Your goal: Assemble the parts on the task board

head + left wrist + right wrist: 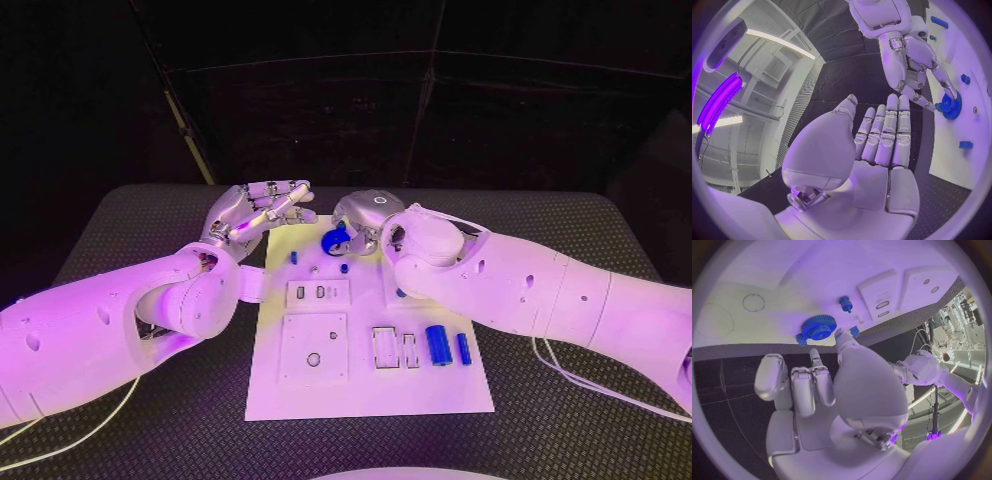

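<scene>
Our right hand has fingers touching the blue toothed plastic gear near the white task board's far edge, though we can't tell if they're clamped. A weak hold could tip it off its seat. Left hand hovers beside it, fingers together, holding nothing.

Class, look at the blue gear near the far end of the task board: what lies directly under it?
The blue gear is tilted in the right hand's fingers over the white task board. Whatever peg or hole sits beneath it is covered.

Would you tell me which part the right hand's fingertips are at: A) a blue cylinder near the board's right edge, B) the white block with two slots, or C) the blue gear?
C: the right hand reaches the blue gear at the task board's far end.
</scene>
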`<state>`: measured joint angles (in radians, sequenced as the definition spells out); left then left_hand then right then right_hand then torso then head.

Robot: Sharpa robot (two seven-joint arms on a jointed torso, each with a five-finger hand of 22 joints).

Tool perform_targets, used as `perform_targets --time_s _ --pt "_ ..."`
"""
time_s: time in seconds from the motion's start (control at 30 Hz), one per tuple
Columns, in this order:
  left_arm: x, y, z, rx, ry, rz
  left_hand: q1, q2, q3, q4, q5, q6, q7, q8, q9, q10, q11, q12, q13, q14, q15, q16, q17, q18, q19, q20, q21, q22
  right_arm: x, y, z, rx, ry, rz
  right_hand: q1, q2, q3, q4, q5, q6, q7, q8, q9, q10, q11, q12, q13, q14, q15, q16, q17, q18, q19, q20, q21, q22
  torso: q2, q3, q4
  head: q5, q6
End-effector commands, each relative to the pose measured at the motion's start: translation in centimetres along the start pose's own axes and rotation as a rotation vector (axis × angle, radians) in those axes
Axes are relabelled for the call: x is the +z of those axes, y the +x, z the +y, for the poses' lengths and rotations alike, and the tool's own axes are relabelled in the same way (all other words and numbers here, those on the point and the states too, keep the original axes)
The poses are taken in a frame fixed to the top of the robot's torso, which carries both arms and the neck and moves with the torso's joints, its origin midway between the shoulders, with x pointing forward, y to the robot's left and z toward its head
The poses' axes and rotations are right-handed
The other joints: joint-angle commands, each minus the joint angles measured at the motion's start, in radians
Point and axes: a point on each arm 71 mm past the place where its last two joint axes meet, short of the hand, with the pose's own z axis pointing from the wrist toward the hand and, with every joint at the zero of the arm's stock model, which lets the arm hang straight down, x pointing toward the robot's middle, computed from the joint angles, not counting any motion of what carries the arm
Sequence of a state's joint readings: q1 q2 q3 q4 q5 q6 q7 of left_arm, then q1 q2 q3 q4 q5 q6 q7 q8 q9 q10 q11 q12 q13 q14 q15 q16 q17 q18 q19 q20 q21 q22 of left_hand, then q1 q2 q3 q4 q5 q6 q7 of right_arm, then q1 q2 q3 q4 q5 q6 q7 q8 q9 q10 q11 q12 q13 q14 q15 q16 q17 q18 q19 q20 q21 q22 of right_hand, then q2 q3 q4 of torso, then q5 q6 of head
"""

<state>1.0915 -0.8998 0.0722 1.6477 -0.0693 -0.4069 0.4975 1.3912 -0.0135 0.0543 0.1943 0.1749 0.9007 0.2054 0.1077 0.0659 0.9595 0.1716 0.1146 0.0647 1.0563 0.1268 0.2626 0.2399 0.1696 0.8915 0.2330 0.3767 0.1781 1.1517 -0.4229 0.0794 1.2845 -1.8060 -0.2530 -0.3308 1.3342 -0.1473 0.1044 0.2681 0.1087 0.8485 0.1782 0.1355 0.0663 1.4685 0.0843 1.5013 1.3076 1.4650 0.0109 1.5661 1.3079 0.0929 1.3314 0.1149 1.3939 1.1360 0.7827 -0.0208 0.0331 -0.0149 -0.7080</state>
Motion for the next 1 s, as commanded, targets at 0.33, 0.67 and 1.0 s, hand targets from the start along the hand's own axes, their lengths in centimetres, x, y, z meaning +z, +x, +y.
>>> perform_targets --time_s 0.33,0.67,1.0 --pt "0.0 0.1 -0.2 -0.001 0.01 0.011 0.01 0.0 0.0 -0.009 -0.006 0.002 -0.001 -0.006 -0.001 -0.007 0.004 -0.005 -0.001 -0.008 0.0 -0.007 0.001 0.01 -0.009 0.002 -0.004 -0.002 -0.2 0.0 -0.2 0.004 0.005 0.026 -0.032 0.012 -0.015 0.025 0.024 0.022 -0.003 0.005 0.006 0.044 0.007 0.001 0.18 0.104 0.006 0.003 0.256 -0.008 0.002 0.01 0.002 0.003 0.0 0.0012 -0.0022 0.001 0.002" --pt "-0.1 -0.2 -0.3 0.002 0.009 0.008 0.011 0.0 -0.001 -0.009 -0.006 0.002 -0.001 -0.007 -0.001 -0.007 0.004 -0.006 -0.001 -0.009 0.001 -0.008 0.002 0.01 -0.01 0.002 -0.005 -0.002 -3.6 -2.3 -4.2 0.192 -0.025 -0.171 -0.031 0.024 -0.01 0.016 0.055 0.032 -0.004 0.005 0.005 0.044 0.005 0.001 0.18 0.102 0.005 0.0 0.247 -0.007 -0.001 0.009 -0.001 -0.003 -0.003 0.0017 -0.005 -0.006 0.012" --pt "-0.1 -0.6 -0.2 0.004 0.007 0.004 0.011 0.002 0.0 -0.01 -0.006 0.005 -0.002 -0.007 0.0 -0.004 0.003 -0.005 0.0 -0.009 0.001 -0.01 0.002 0.01 -0.011 0.002 -0.005 -0.002 -8.6 -2.7 -12.3 0.429 -0.021 -0.056 0.089 0.014 -0.012 -0.075 0.102 0.076 -0.036 0.011 0.005 0.034 -0.022 -0.011 0.168 0.094 -0.017 -0.013 0.211 0.001 -0.028 -0.008 -0.021 -0.04 -0.008 0.0093 -0.027 -0.016 0.025"
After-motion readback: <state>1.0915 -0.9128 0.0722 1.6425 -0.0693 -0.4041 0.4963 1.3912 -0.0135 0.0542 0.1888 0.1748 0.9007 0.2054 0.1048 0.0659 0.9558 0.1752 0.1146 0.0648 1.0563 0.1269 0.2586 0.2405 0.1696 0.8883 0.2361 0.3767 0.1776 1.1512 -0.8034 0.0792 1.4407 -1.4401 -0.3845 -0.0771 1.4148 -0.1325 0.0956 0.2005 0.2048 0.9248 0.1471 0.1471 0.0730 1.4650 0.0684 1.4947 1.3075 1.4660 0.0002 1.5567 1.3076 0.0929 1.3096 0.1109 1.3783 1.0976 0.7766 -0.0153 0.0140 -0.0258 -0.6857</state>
